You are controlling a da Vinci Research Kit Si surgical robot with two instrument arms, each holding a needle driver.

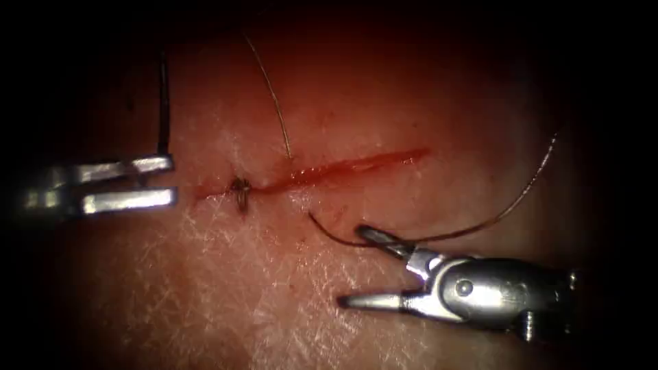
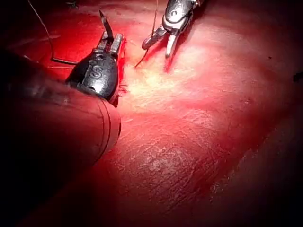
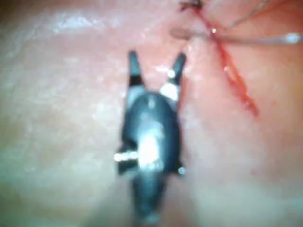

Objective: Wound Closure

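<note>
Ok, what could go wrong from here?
Right tool holds nothing, jaws open, the upper lying on the thread that leaves the tissue beside the cut: closing could fray it. Any tug could strain the knot. The left tool holds the needle.

The cut [image 1: 329, 171] ran across the frame's centre, a knot [image 1: 240, 192] at its left end. The left tool [image 1: 147, 181] sat at far left, the right tool [image 1: 360, 267] at lower right, a thread crossing its upper jaw.
</note>
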